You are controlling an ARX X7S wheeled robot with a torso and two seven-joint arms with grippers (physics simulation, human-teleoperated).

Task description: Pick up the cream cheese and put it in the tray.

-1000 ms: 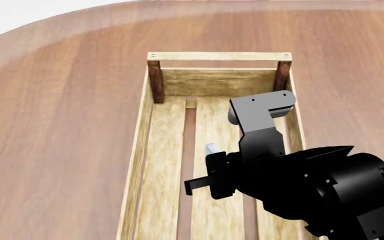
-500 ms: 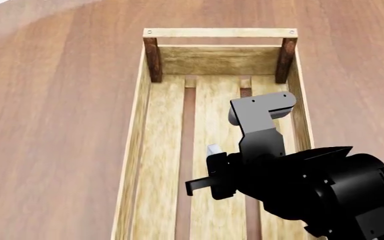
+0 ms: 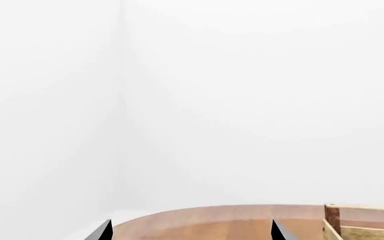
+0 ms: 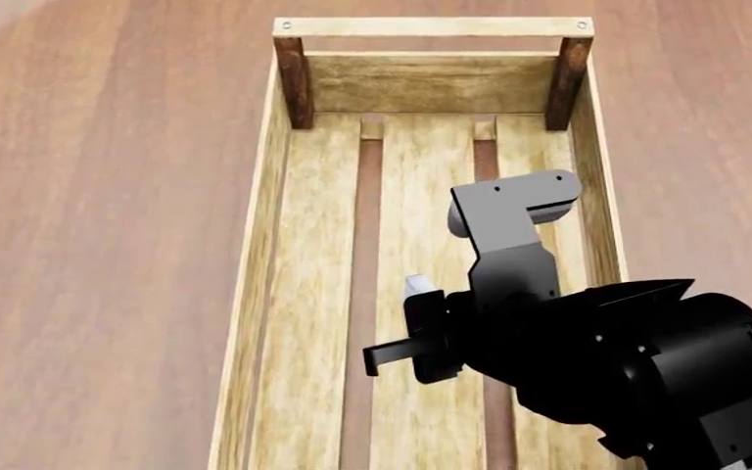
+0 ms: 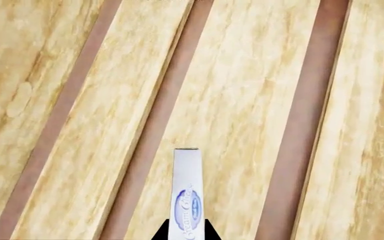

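A broad brown wooden table [image 4: 102, 196] fills the head view. On it lies the tray [image 4: 265, 255], a long pale slatted crate with dark corner posts, running from the near edge toward the far one. Above the tray's slats hangs the black right arm [image 4: 637, 372]. Its right gripper [image 5: 184, 231] is clamped on the cream cheese [image 5: 186, 192], a small white box with a blue oval logo, held edge-on over the middle slats. The left gripper [image 3: 190, 231] shows only two dark fingertips, set wide apart, holding nothing, short of the table's far edge.
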